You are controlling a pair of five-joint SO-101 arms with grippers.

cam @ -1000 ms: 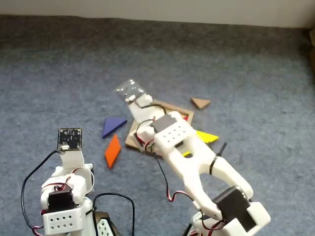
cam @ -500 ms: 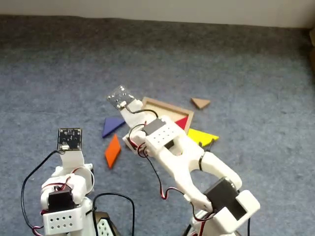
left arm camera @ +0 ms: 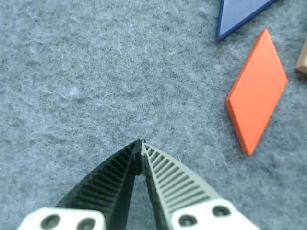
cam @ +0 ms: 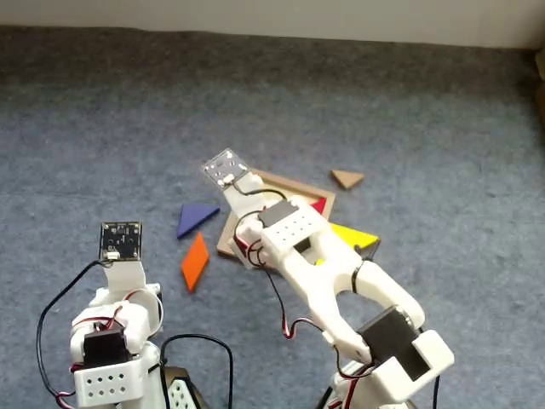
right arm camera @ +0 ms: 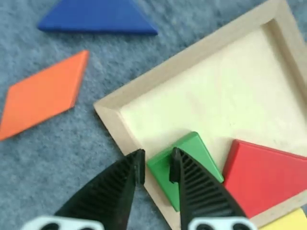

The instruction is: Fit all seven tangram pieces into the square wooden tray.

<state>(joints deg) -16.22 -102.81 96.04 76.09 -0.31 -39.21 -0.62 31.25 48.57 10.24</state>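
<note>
The square wooden tray (cam: 294, 182) lies on the grey carpet (cam: 409, 111) near the middle of the high view, with the right arm stretched over it. Inside the tray, a green square (right arm camera: 189, 163) sits against the rim. A red triangle (right arm camera: 261, 175) lies just beside it.

The right gripper (right arm camera: 156, 167) hangs over the green square with its jaws narrowly parted. The green square's corner shows in the gap between them, and whether they press on it cannot be told.

A yellow triangle (cam: 353, 236) lies just outside the tray's rim, partly under the arm. A small tan wooden triangle (cam: 347, 178) rests on the carpet near the tray's far corner. A blue triangle (cam: 197, 216) and an orange parallelogram (cam: 195, 260) lie on the carpet beside the tray, on the left arm's side.

The left gripper (left arm camera: 139, 146) hovers over bare carpet near the orange parallelogram, its jaws closed on nothing.
</note>
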